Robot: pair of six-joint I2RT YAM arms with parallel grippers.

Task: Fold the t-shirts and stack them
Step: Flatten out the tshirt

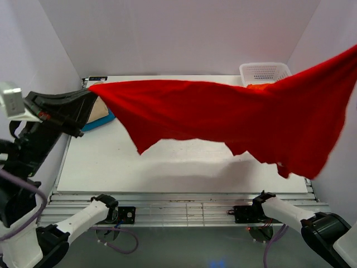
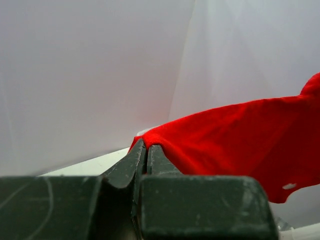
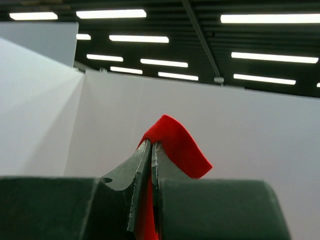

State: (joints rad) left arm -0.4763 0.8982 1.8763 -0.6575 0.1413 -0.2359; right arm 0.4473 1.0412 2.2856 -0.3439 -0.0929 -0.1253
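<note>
The bright red t-shirt (image 1: 223, 114) hangs stretched above the table (image 1: 167, 167), its edges pinched between the closed fingers of the left gripper (image 2: 146, 150) and the right gripper (image 3: 151, 147). Under this tension either thin pinch could slip, dropping the cloth in a crumple.

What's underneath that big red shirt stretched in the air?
Under the red t-shirt the white table shows, shadowed. Behind its edge a white basket and orange cloth peek out; the rest of both is covered.
</note>
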